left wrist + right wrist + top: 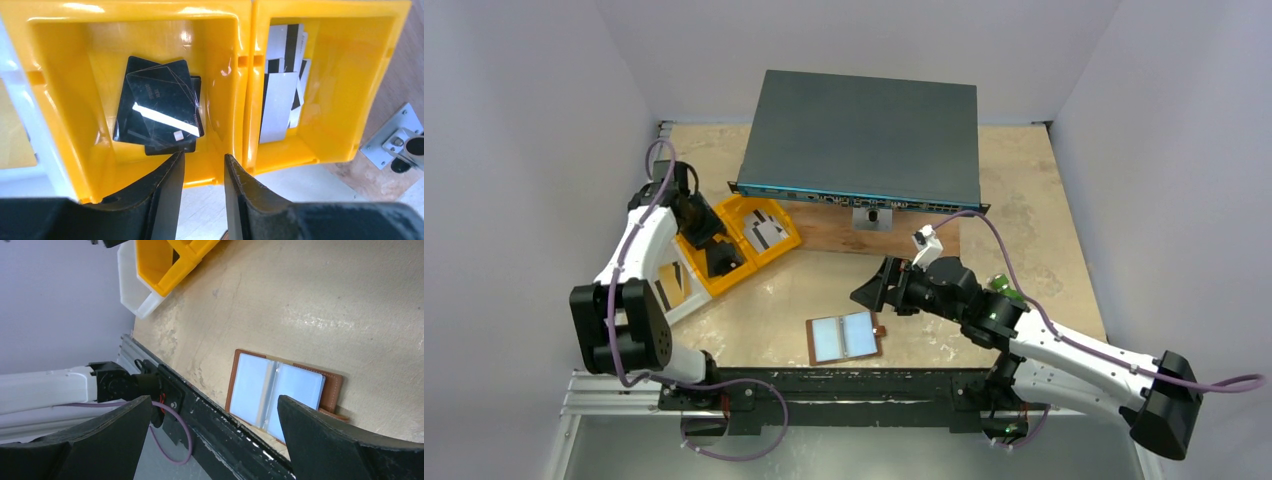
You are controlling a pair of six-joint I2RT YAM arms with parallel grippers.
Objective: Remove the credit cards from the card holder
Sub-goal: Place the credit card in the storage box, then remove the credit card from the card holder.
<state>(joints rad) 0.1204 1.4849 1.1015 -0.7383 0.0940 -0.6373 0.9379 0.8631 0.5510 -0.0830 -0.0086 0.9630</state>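
Revealing black credit cards (157,107) the overhead view also shows, left gripper (204,159) hangs slightly parted; right gripper (214,402) gapes wide.

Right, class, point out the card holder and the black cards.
card holder (829,340), top external view, on its left clear pocket.
black cards (156,97), left wrist view, on the top card's face.

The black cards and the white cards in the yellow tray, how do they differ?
Colour: the black cards are dark and glossy; the white cards are pale with dark stripes. Place: in the left wrist view the black cards lie in the left compartment of the yellow tray, the white cards in the right one. Both are loose, overlapping piles.
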